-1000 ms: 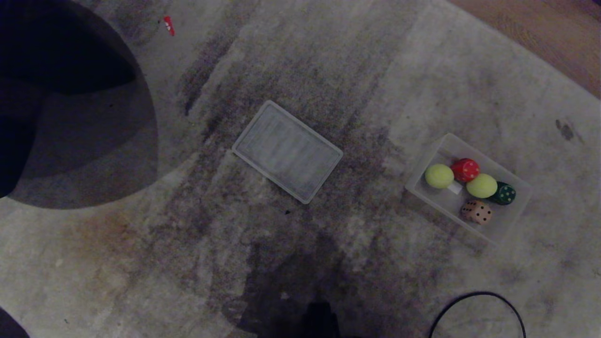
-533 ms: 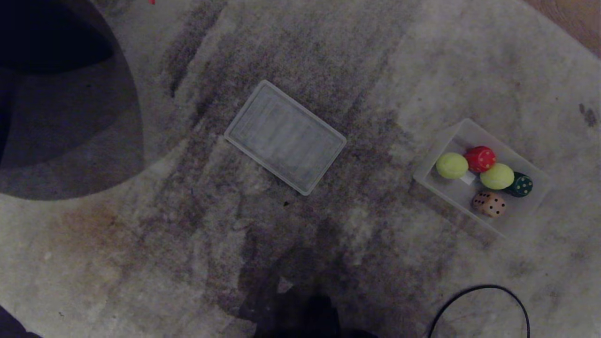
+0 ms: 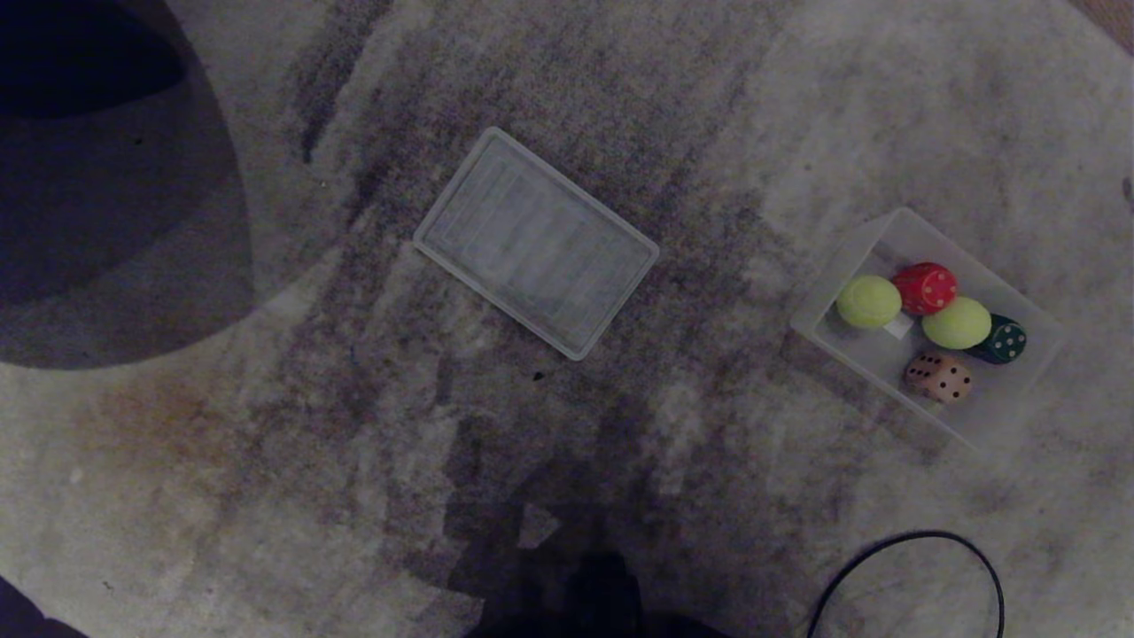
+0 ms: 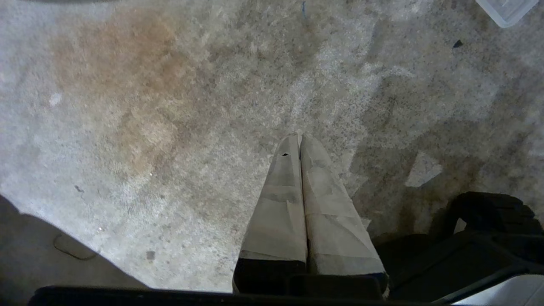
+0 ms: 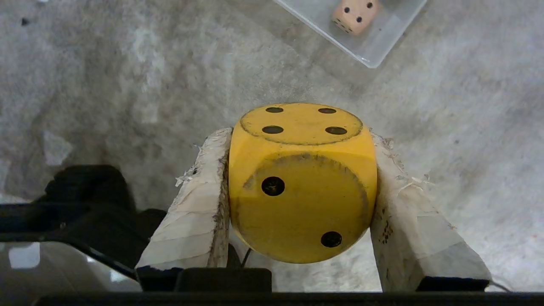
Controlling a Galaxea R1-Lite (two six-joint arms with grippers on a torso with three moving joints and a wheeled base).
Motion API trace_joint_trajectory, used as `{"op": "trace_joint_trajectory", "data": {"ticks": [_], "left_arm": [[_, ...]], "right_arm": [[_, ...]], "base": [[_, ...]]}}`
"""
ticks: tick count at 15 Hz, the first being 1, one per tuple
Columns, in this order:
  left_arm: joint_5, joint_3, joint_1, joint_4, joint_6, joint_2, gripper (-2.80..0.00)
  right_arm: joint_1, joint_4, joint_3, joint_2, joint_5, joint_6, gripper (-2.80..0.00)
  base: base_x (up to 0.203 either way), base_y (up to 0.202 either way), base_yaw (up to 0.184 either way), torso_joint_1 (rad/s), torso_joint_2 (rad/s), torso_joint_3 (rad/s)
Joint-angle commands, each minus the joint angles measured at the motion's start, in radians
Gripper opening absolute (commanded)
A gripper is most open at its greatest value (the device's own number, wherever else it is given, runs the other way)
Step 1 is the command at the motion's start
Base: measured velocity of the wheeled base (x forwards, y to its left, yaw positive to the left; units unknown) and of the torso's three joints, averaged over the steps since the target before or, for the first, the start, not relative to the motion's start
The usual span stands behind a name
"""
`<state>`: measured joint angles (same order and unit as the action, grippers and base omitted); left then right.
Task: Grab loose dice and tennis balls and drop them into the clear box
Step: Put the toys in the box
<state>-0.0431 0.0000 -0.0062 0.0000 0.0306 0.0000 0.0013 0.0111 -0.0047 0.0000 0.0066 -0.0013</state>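
The left gripper hung idle over bare carpet, its fingers pressed together on nothing. In the last second the head view had swung, so the flat lid slid up and the clear box up and rightward in frame — a camera move, not theirs. The box held two tennis balls, a red die, a green die and a peach die. The right gripper clamped a yellow die — likely the last, still short of the box. A black cable looped nearby; nothing blocked the way.
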Motion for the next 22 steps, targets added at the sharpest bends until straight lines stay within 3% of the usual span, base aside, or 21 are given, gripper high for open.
{"op": "trace_joint_trajectory", "data": {"ticks": [1, 4, 8, 13, 16, 19, 22], "left_arm": [[-0.001, 0.002, 0.000, 0.000, 0.003, 0.002, -2.80], [-0.001, 0.002, 0.000, 0.000, 0.003, 0.002, -2.80], [-0.001, 0.002, 0.000, 0.000, 0.003, 0.002, -2.80], [-0.001, 0.002, 0.000, 0.000, 0.003, 0.002, -2.80], [-0.001, 0.002, 0.000, 0.000, 0.003, 0.002, -2.80], [-0.001, 0.002, 0.000, 0.000, 0.003, 0.002, -2.80], [-0.001, 0.002, 0.000, 0.000, 0.003, 0.002, -2.80]], "right_arm": [[0.000, 0.001, 0.000, 0.000, 0.003, -0.003, -2.80], [0.000, 0.024, -0.054, 0.037, 0.002, 0.000, -2.80], [-0.001, 0.011, -0.224, 0.413, -0.001, 0.048, -2.80], [-0.010, -0.405, -0.295, 0.978, -0.030, 0.101, -2.80], [-0.008, -0.668, -0.355, 1.301, -0.086, 0.192, -2.80], [-0.005, -0.925, -0.436, 1.543, -0.123, 0.272, -2.80], [0.004, -1.074, -0.465, 1.688, -0.136, 0.301, -2.80]], "base": [[0.000, 0.000, 0.000, 0.000, 0.00, 0.000], [0.000, 0.000, 0.000, 0.000, 0.00, 0.000], [0.000, 0.000, 0.000, 0.000, 0.00, 0.000], [0.000, 0.000, 0.000, 0.000, 0.00, 0.000], [0.000, 0.000, 0.000, 0.000, 0.00, 0.000], [0.000, 0.000, 0.000, 0.000, 0.00, 0.000], [0.000, 0.000, 0.000, 0.000, 0.00, 0.000]]}}
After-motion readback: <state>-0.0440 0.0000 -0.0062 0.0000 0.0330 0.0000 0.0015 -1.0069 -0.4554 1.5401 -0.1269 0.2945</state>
